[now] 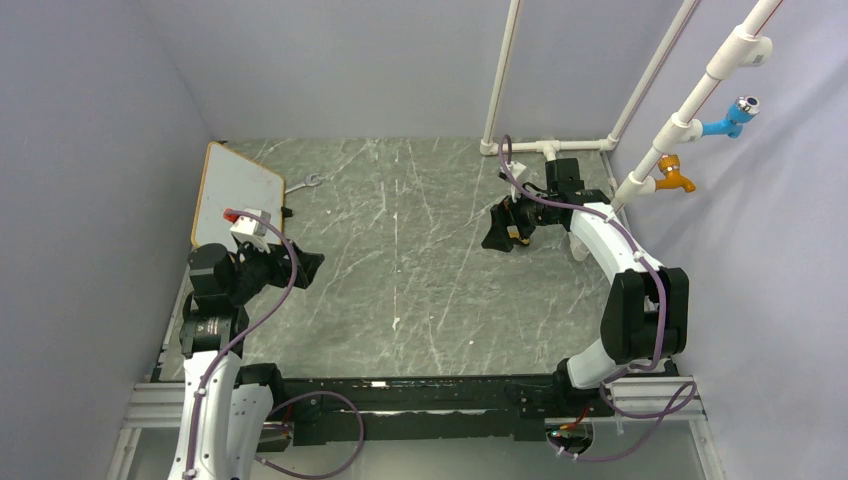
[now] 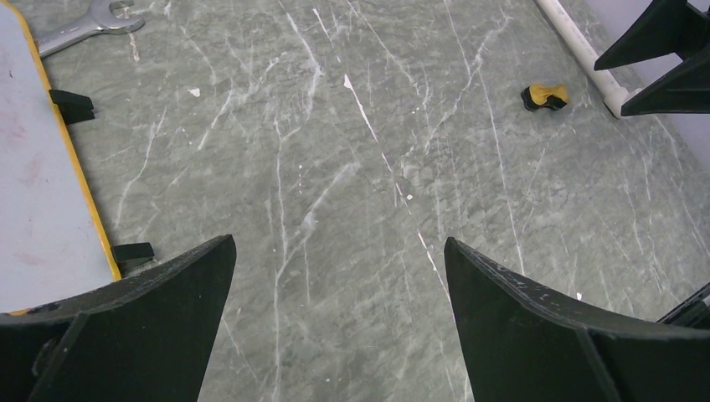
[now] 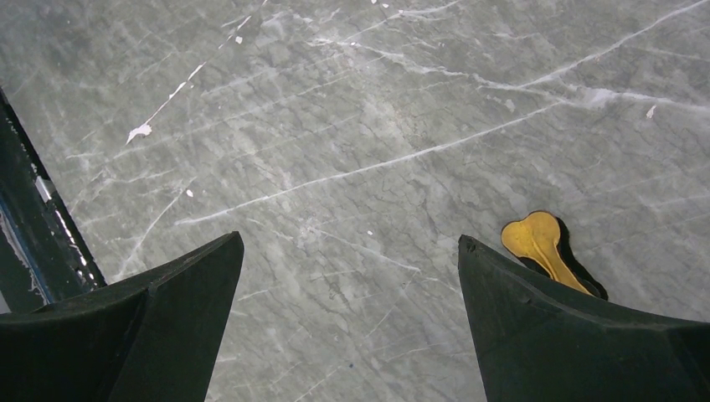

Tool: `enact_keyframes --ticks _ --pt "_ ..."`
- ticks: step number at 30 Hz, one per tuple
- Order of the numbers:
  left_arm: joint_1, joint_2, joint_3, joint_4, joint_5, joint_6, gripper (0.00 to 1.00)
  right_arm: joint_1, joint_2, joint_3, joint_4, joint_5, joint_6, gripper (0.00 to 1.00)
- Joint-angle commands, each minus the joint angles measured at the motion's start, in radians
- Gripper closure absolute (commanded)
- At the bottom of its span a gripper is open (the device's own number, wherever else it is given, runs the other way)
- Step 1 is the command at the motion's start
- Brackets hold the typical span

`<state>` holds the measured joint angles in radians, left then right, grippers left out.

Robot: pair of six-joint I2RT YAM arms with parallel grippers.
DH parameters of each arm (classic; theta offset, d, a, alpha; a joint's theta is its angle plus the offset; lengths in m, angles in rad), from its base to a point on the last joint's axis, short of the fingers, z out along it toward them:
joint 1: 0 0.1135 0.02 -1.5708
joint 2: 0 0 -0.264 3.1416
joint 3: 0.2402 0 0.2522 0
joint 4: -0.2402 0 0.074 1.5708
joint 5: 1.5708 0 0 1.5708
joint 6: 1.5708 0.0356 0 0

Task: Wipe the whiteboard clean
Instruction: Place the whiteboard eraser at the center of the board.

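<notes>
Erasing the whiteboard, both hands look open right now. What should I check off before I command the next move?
1. Left hand open and empty: ok.
2. Right hand open and empty: ok.
3. Orange bone-shaped piece located: ok, on the table beside the right hand's finger, not gripped.
4. Whiteboard near a hand: ok, close beside the left hand.
5. Board surface clean: cannot tell; only faint reddish traces show.
6. Wrench clear of the whiteboard: cannot tell, it lies right at the far corner.
</notes>
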<state>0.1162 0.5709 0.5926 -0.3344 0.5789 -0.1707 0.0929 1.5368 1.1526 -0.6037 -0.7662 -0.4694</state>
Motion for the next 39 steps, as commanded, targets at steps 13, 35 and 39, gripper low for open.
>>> enact_keyframes --ticks 13,35,39 --pt "-0.003 -0.02 0.002 0.037 0.011 -0.001 0.01 -0.005 -0.049 0.01 -0.004 -0.044 -0.026 0.0" --pt "-0.003 -0.026 -0.002 0.043 0.018 -0.007 0.01 -0.005 -0.091 -0.002 0.007 -0.067 -0.017 0.0" --pt "-0.004 -0.024 -0.002 0.043 0.016 -0.007 0.0 -0.005 -0.097 -0.004 0.008 -0.068 -0.015 0.0"
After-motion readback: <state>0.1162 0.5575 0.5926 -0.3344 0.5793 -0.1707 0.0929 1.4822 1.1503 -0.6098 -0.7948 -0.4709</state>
